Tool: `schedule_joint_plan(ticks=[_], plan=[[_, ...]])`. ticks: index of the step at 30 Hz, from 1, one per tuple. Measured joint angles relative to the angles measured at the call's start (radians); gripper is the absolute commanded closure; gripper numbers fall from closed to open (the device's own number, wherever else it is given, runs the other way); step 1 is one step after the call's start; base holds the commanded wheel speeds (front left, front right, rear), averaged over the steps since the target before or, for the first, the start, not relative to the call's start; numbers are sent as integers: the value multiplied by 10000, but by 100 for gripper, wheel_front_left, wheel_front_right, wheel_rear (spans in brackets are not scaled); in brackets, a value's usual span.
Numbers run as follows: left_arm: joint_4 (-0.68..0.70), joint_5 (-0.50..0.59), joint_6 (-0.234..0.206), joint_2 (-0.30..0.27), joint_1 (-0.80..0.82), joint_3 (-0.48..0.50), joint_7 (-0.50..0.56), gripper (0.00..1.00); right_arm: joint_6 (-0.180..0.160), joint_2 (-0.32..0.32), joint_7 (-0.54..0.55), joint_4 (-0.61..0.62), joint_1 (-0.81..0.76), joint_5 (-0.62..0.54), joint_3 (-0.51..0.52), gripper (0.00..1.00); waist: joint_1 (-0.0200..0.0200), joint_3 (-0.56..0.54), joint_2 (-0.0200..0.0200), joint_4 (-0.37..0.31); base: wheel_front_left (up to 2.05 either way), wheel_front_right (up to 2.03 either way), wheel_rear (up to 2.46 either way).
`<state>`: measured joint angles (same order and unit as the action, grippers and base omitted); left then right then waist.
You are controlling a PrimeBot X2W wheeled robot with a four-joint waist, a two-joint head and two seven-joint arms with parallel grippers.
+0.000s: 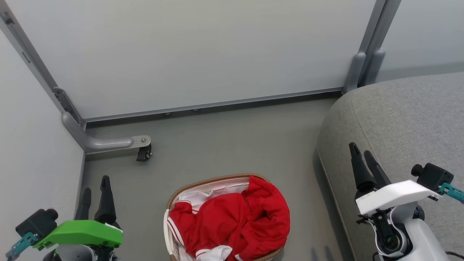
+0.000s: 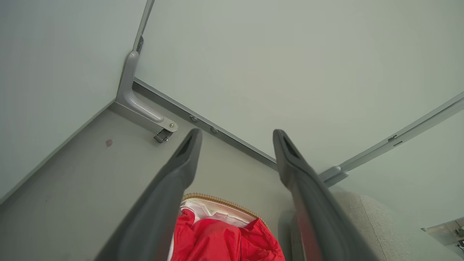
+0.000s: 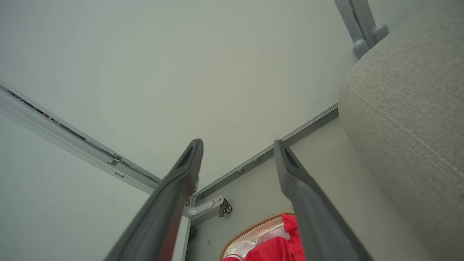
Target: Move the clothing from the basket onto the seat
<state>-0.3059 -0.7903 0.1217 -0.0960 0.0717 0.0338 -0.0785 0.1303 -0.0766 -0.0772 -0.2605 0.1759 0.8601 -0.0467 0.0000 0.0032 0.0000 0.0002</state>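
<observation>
The left gripper (image 1: 96,185) hangs at the lower left of the head view. In its own wrist view the two dark fingers stand wide apart with nothing between them. Ahead of its fingertips, a grey bracket foot with a small black caster (image 1: 144,153) rests on the grey floor (image 1: 232,145), at the base of the pale panel wall (image 1: 203,54).

To the inner side of the left jaws, well apart from them, sits the basket (image 1: 203,182), its brown woven rim showing along the far edge. The clothing (image 1: 235,217) lies heaped inside it, bright red with white panels and striped trim. It fills most of the opening and drapes over the rim on the side nearer the right gripper (image 1: 359,149). A strip of white liner (image 1: 214,192) shows at the far end. The near end of the basket is cut off by the bottom edge of the head view, so how the garment lies there is hard to tell.

The right gripper is at the lower right, its jaws also spread fully and empty, as its wrist view shows. Its fingers are raised in front of the rounded edge of the seat (image 1: 406,116). This grey cushion spreads beyond and to the outer side of the right jaws, and the right wrist view shows a stitched seam on it. The clothing lies to the inner side of those jaws and lower down, touching neither gripper.
</observation>
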Motion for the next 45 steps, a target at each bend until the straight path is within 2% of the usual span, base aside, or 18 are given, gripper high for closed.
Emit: schedule_joint_plan(ticks=[16,24,45], plan=[[-163,1942,-293,-35,69,-173,-464,0,0,56,-479,-142,66,-2291,-278,0,0,-14,0,17,0,0,0],[-186,2763,-337,113,-217,-182,-683,0,0,113,-667,-119,-326,-3419,-267,0,0,-57,0,0,0,0,0],[-228,4847,-320,201,-560,-261,-1179,0,2,205,-1175,-211,-481,-5526,-456,0,0,-51,0,-17,0,0,0]])
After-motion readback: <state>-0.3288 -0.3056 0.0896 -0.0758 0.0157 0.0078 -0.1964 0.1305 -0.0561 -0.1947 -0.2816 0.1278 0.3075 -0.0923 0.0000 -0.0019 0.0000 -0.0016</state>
